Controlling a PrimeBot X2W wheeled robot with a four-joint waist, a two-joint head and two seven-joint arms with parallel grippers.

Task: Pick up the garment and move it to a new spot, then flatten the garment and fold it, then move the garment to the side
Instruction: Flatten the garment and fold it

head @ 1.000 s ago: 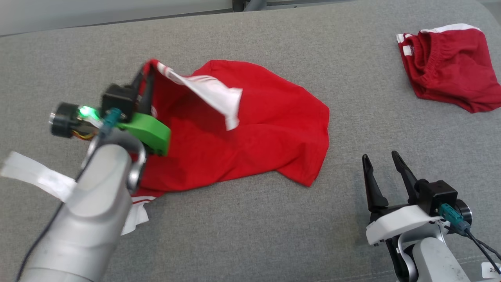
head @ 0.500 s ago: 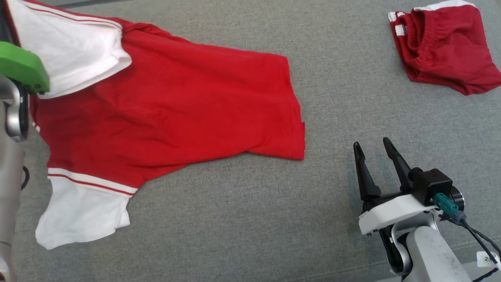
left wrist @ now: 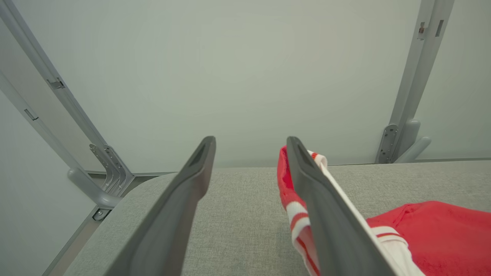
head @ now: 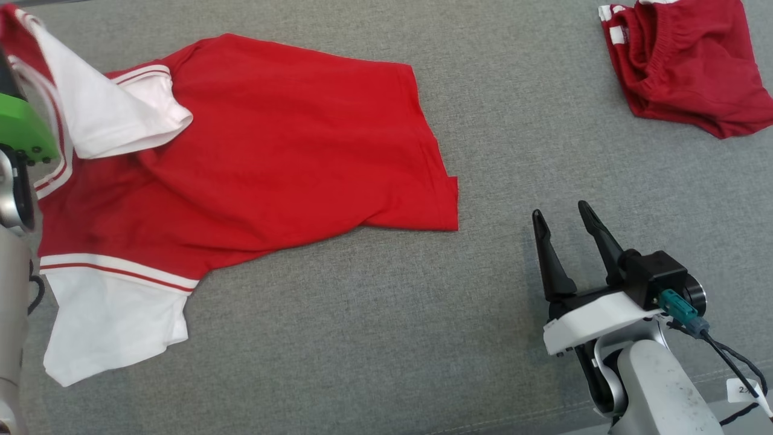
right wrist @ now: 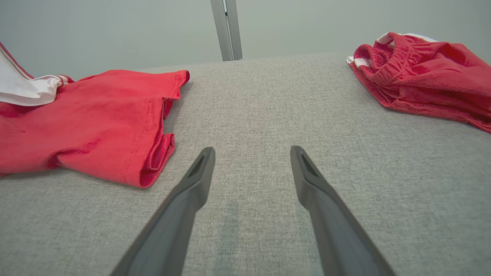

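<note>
1. A second ago the left end effector [left wrist: 250,141] was clamped on the collar, and the garment [head: 272,151] hung off it in a bunched heap. Now the shirt's spread out on the grey bench [head: 362,338]. The head camera has swung too, so part of that shift is just the view.
2. Left end effector now: fingers well apart, not pinching anything. The striped collar trim [left wrist: 297,214] is draped against one finger [left wrist: 326,214], touching it but not squeezed.
3. Right end effector [head: 560,208]: looks the same as before, wide open and empty, over bare bench.
4. Using the red shorts [head: 682,60] as the landmark: the garment lies well to the left of them, with a clear strip of bench between. The right end effector sits nearer the robot than the shorts and slightly left of them. The left end effector is out past the garment's far-left end.
5. The garment's long axis runs left to right, tilted a little. The hem [head: 444,199] points toward the shorts' side and the collar end points away from them.
6. One white sleeve [head: 109,326] lies flat on the robot-side edge. The other sleeve [head: 109,121] is flopped back over the red chest.
</note>
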